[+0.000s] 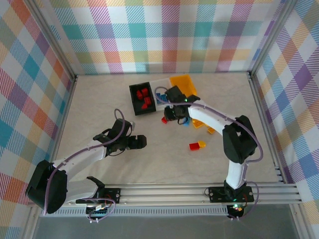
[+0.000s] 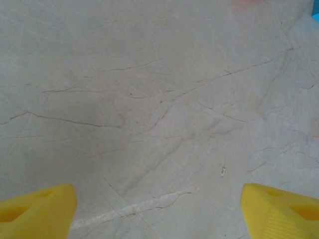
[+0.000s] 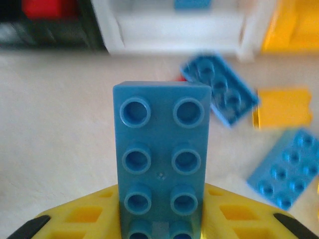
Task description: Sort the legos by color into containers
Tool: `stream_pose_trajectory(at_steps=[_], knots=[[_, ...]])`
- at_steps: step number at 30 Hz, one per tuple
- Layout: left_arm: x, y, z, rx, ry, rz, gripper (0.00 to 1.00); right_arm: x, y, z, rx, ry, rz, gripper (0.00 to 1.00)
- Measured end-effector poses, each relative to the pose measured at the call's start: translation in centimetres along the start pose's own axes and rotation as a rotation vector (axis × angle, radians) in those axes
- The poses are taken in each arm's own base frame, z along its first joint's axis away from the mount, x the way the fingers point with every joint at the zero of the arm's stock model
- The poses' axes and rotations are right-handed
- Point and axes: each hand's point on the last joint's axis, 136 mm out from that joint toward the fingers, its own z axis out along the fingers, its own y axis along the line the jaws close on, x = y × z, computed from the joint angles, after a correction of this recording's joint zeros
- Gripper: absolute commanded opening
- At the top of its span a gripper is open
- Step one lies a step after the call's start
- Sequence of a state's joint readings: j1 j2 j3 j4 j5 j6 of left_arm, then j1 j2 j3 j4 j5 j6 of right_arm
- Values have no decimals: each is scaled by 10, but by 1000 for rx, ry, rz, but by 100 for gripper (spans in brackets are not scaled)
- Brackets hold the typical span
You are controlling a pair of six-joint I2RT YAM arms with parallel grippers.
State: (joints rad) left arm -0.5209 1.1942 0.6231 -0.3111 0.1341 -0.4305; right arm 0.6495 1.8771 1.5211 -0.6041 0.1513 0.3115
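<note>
Three bins are lined up at the far side of the table [image 1: 99,104]:
- black bin [image 1: 132,99], w/ red bricks [image 1: 144,98] inside
- white bin [image 3: 174,25] beside it, w/ blue pieces glimpsed inside
- yellow bin [image 1: 182,82] at the right end, contents not made out

Item in hand: blue brick [image 3: 160,149], two studs wide, its studded face turned to the wrist camera. It is pinched at its near end by the right gripper [image 3: 159,219], w/ the yellow fingers [image 3: 84,214] pressed against both long sides. It appears lifted clear of the table, a little short of the white bin, which lies straight ahead.

Left gripper [image 1: 141,142]: spread wide, nothing held. It is parked over bare table, well apart from the bins.

Loose stock, unsorted:
- second blue brick [image 3: 220,88] and third blue brick [image 3: 285,169], near the right gripper
- yellow brick [image 3: 281,107] between them
- lone red brick [image 1: 164,120] just in front of the white bin
- red-and-yellow pair [image 1: 197,145] nearer the arm bases

Handling (judged):
- Material: hard moulded plastic, light, stiff, not fragile. The side walls are smooth and prob. slippery.
- Where to grip: best taken across the two long flat sides, approx. mid-length, never on the studs.
- Risks: gripped at the end as it is now, the brick could pivot if knocked on a bin rim. A short drop should be tolerated, but bounce-out is poss. given the low weight.
</note>
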Motion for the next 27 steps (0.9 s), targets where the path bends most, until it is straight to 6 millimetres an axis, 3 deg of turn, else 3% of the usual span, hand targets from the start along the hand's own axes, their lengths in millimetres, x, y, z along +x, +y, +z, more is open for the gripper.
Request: stream_pose_trajectory(at_steps=[2, 5, 10, 16, 18, 24, 27], knots=[[0, 0, 0, 0, 0, 0, 86, -36, 9, 1, -18, -57, -14, 37], [0, 0, 0, -1, 1, 0, 86, -73, 11, 14, -20, -105, -28, 36], [1, 1, 0, -4, 6, 0, 86, -106, -2, 48, 2, -122, -37, 39], [7, 5, 2, -21, 30, -5, 86, -130, -15, 78, 20, -132, -53, 44], [6, 6, 1, -22, 30, -7, 86, -136, -17, 81, 18, -140, -54, 52], [6, 6, 0, -23, 28, -9, 86, -145, -16, 73, -6, -155, -65, 54], [5, 5, -2, -18, 20, -8, 86, -126, -19, 65, -6, -114, -53, 55]])
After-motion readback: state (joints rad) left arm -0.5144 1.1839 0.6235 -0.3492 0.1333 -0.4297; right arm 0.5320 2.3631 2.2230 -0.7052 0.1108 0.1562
